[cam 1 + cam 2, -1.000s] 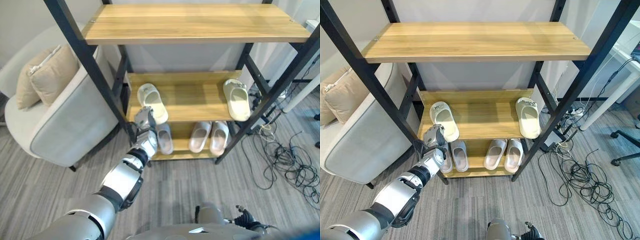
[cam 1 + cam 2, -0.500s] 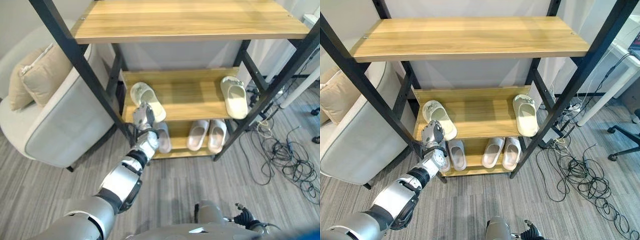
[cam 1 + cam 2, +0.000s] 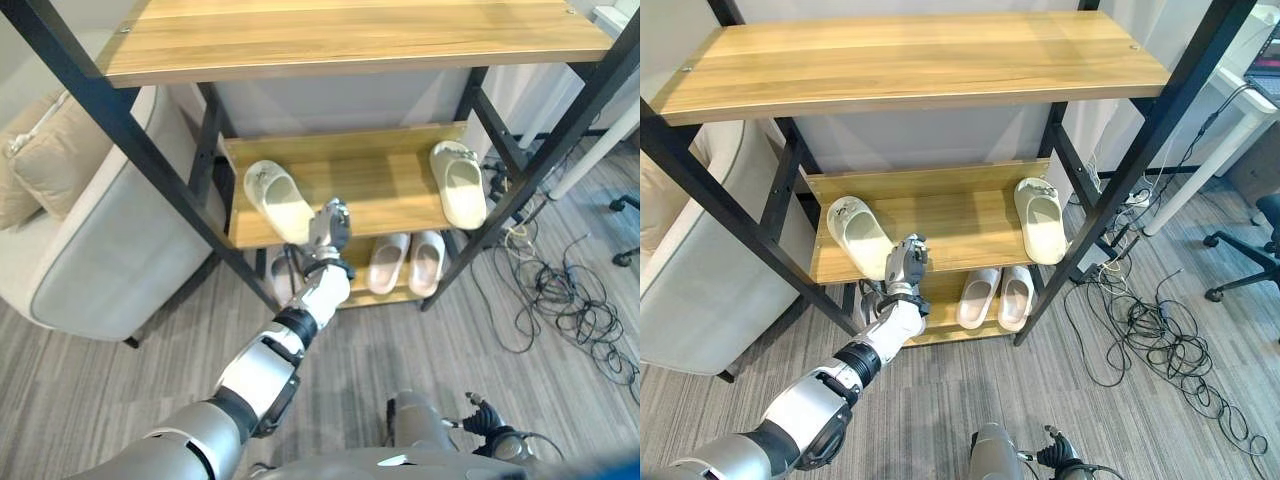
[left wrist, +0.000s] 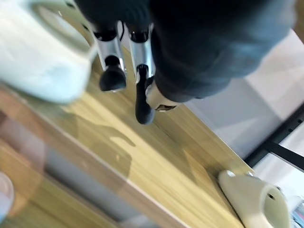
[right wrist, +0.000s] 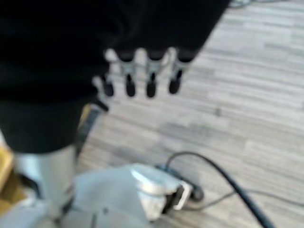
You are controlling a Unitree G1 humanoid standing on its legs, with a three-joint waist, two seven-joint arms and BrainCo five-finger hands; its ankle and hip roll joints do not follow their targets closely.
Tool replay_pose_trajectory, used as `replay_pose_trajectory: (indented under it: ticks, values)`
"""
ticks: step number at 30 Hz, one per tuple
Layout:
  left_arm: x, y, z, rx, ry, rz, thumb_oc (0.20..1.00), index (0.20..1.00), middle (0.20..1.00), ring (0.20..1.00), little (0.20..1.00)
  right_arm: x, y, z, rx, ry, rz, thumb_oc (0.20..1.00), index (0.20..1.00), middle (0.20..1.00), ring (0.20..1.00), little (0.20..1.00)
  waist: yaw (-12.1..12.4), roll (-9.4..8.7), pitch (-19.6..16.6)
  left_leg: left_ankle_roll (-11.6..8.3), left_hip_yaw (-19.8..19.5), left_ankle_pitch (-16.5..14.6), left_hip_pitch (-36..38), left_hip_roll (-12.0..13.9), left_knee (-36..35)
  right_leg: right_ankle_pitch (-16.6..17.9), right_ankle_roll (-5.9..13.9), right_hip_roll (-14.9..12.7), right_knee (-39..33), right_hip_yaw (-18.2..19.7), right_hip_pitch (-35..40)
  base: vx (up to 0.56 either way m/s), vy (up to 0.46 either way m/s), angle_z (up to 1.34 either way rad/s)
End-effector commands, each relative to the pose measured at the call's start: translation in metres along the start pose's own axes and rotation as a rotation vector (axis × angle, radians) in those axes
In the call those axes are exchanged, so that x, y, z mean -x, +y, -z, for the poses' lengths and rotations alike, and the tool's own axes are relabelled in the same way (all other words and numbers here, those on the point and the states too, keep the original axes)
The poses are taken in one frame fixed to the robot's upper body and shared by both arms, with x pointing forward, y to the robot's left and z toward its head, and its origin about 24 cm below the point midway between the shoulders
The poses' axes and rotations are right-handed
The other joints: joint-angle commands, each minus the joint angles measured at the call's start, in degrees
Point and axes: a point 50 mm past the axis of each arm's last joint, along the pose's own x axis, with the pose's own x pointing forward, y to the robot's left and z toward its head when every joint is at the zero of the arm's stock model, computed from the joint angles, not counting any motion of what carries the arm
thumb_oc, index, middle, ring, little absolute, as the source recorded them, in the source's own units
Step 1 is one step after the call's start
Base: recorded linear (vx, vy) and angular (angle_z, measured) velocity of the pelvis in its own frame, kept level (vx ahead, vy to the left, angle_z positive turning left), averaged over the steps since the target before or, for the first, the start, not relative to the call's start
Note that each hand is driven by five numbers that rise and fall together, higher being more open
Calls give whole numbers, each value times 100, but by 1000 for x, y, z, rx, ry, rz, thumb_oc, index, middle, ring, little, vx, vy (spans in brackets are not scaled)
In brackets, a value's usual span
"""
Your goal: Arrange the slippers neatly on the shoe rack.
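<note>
Left hand (image 3: 329,228) shifted rightward w/ fingers curled, empty, now just beside left slipper (image 3: 277,200) on shoe rack (image 3: 390,195), prob. to nudge it toward its mate.

Shoe rack (image 3: 940,232) with slippers (image 3: 1038,218)

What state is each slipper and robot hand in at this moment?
Pale green slipper at middle shelf's left: flat, angled, unheld.
Pale green slipper at the right: flat, unheld.
Pair of pinkish slippers, bottom shelf: side by side.
Left robot hand: mostly closed, empty.
Right robot hand: open, idle.
</note>
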Motion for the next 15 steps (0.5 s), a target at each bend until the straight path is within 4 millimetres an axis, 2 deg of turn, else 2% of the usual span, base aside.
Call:
replay_pose_trajectory:
  ticks: [1, 2, 3, 4, 5, 7, 15]
  values:
    - [-25, 23, -38, 23, -187, -86, 200, 200, 200, 200, 200, -6, 2, -24, -49, -57, -1, 1000, 1000, 1000, 1000, 1000, 70, -257, 184, 53, -120, -1274, -513, 99, 1606, 1330, 699, -168, -1688, 103, 661, 0, 0, 0]
    - [-25, 23, -38, 23, -188, -86, 200, 200, 200, 200, 200, -6, 1, -24, -49, -57, -1, 1000, 1000, 1000, 1000, 1000, 71, -256, 184, 53, -120, -1274, -515, 100, 1607, 1330, 699, -168, -1687, 103, 659, 13, -32, -1]
    - [-23, 20, -37, 17, -180, -96, 307, 307, 307, 307, 307, -5, 4, -21, -61, -50, -3, 1000, 1000, 1000, 1000, 1000, 65, -263, 178, 52, -163, -1280, -551, 113, 1641, 1331, 705, -175, -1682, 84, 663, 23, -44, 0]
    - [-23, 21, -37, 23, -174, -112, 551, 551, 551, 551, 551, -5, 4, -19, -63, -45, -3, 1000, 1000, 1000, 1000, 1000, 78, -273, 170, 50, -187, -1272, -550, 119, 1627, 1334, 707, -176, -1699, 58, 685, 31, -49, 0]
    - [-23, 21, -37, 18, -172, -115, 1000, 1000, 1000, 1000, 1000, -5, 3, -18, -64, -44, -1, 1000, 1000, 1000, 1000, 1000, 87, -276, 161, 53, -199, -1268, -547, 114, 1619, 1337, 709, -179, -1716, 39, 705, 0, 0, 0]
    - [-24, 23, -38, 24, -176, -120, 1000, 1000, 1000, 1000, 1000, -4, 3, -17, -67, -41, 1, 1000, 1000, 1000, 1000, 1000, 96, -275, 157, 60, -213, -1263, -532, 100, 1592, 1336, 707, -179, -1724, 24, 724, 0, 0, 0]
    - [-31, 48, -80, 129, -366, -113, 1000, 1000, 1000, 1000, 1000, -3, 9, -12, -78, -17, -17, 1000, 1000, 1000, 1000, 1000, 199, -254, 86, 89, -290, -1174, -425, -22, 1450, 1322, 732, -235, -1796, -165, 974, 31, -5, 5]
